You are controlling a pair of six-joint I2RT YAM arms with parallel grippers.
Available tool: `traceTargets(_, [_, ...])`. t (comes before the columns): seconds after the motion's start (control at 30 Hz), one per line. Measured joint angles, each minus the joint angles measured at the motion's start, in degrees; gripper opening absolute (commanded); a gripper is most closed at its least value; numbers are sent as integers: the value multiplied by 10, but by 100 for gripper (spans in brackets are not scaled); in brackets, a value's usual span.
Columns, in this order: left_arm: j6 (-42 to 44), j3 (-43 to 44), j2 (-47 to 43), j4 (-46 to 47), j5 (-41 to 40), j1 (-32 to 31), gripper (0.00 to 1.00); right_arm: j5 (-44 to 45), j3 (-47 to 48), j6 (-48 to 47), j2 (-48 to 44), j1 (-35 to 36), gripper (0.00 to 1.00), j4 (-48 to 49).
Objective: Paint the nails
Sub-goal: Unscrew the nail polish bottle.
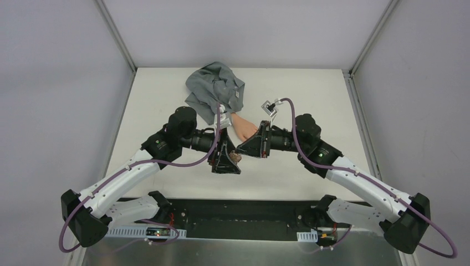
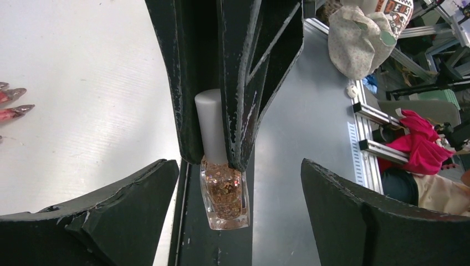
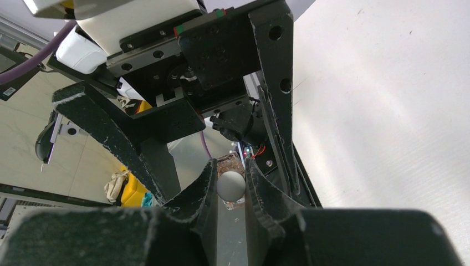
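left jaws: apart, flanking bottle (image 2: 224, 191) | right jaws: clamped on its cap (image 2: 209, 124) | nails (image 2: 14, 105): well aside

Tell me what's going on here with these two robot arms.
The arms meet over the table with a glitter polish bottle between them. The right claw is shut on its white cap. The left claw stands open on either side of the glass, not touching it. The fake hand lies just beyond, and nothing touches its dark nails.
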Motion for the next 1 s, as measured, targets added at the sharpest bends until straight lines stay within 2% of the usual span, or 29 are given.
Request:
traceTargets(0.07, [-3,0,0,0,-4,0,82,-5,0,0,4,0,0,-1])
traceTargets(0.2, [-7,0,0,0,-15,1,66,-7,0,-1,9,0,0,-11])
traceTargets(0.33, [-9,0,1,0,-16,4,54,-7,0,-1,9,0,0,-15])
traceTargets(0.4, [-9,0,3,0,-16,4,43,-6,0,-1,9,0,0,-16])
traceTargets(0.47, [-10,0,3,0,-16,4,27,-5,0,-1,9,0,0,-17])
traceTargets(0.6, [-16,0,6,-3,-22,7,2,-4,0,-8,7,0,0,-19])
traceTargets(0.63, [-18,0,8,-2,-24,7,0,0,0,-11,7,0,3,-19])
traceTargets(0.67, [-19,0,8,-2,-26,8,0,2,0,-12,7,0,17,-20])
traceTargets(0.73, [-19,0,9,-2,-30,8,0,12,0,-13,7,0,51,-22])
traceTargets(0.77, [-17,0,9,-1,-31,7,0,17,0,-8,6,0,62,-23])
traceTargets(0.8, [-15,0,9,-1,-35,7,0,26,0,-4,4,1,69,-23])
traceTargets(0.9, [-4,0,7,-2,-55,7,0,69,0,13,-8,0,72,-31])
traceTargets(1.0, [4,-6,-3,-2,-91,7,0,116,0,32,-23,1,69,-35])
